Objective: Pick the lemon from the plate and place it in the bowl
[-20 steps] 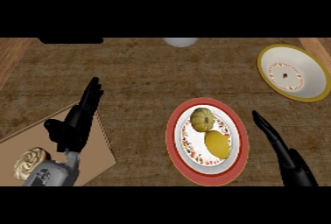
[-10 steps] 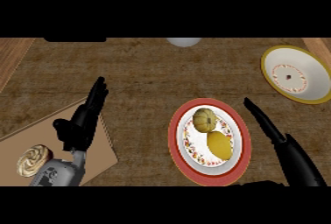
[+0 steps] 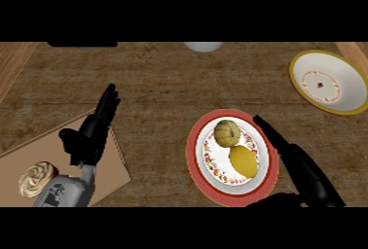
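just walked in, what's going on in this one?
The right hand, fingers straight, is over the plate's right rim, beside the lemon but not holding it. The lemon lies on the plate next to a rounder brownish item. The bowl sits apart at the far right. The left hand rests open at the left, over a brown board.

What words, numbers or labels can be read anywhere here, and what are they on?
No text can be read.
plate: the rim pattern is decoration, not letters.
bowl: red ring and dark centre mark, no letters.
left forearm: dark marks, too blurred to read.
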